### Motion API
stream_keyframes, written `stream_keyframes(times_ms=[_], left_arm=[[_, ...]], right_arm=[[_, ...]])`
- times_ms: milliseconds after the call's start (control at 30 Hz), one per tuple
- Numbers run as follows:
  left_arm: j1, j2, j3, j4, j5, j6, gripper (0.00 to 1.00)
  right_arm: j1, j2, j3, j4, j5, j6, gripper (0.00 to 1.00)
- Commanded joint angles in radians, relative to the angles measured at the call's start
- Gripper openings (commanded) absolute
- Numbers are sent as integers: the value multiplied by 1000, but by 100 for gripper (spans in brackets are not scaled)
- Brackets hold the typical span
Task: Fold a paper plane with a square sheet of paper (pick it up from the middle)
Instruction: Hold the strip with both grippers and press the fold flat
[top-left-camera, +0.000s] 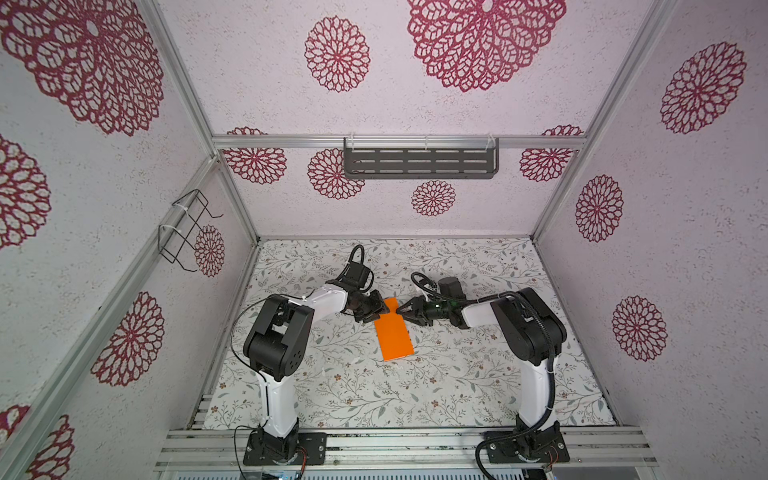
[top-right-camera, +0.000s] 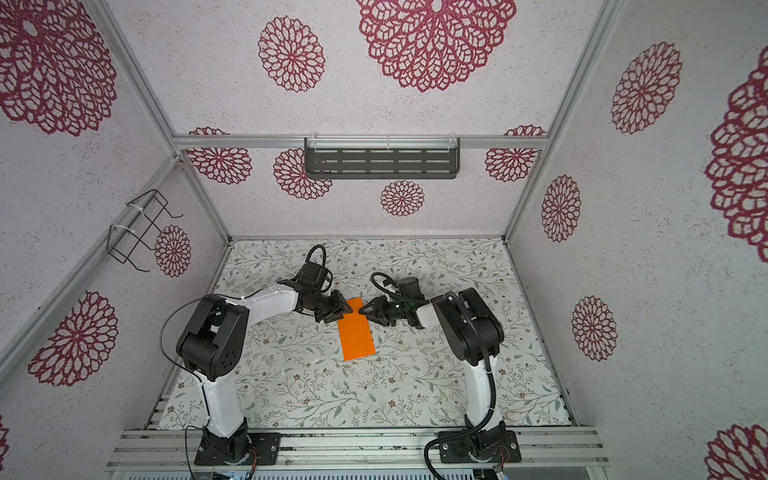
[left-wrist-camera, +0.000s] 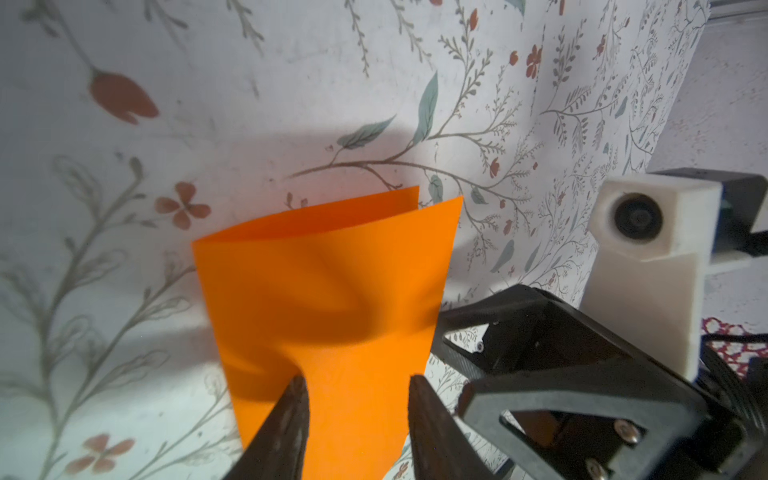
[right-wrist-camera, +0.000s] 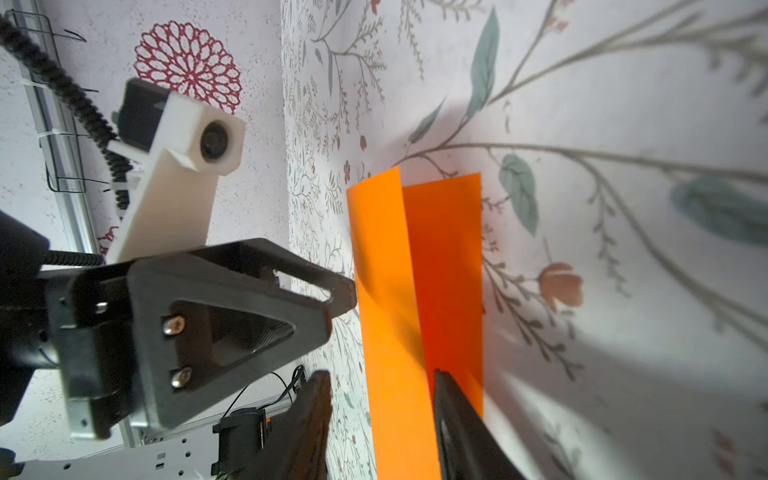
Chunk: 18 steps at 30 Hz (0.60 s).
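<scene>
My left gripper (left-wrist-camera: 357, 382) and right gripper (right-wrist-camera: 381, 376) fingers stand apart; the folded orange paper (top-left-camera: 394, 332) looks light and floppy, so I'd pinch the edge lying between them.

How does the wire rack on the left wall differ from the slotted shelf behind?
The wire rack is thin black wire; the slotted shelf is a grey plate with slots. The rack hangs on a side rail, the shelf on the back rail. Both hang by white ties.
</scene>
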Motion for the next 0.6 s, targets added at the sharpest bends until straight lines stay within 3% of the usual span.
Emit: stream_keyframes(times_ms=[0, 333, 567], left_arm=[[6, 35, -4, 12, -13, 1, 42], [3, 44, -19, 14, -47, -15, 40], [4, 43, -29, 12, -64, -23, 40]], right_arm=[[-2, -7, -6, 52, -46, 11, 43], [8, -46, -83, 61, -53, 31, 38], [37, -123, -220, 151, -40, 128, 32]])
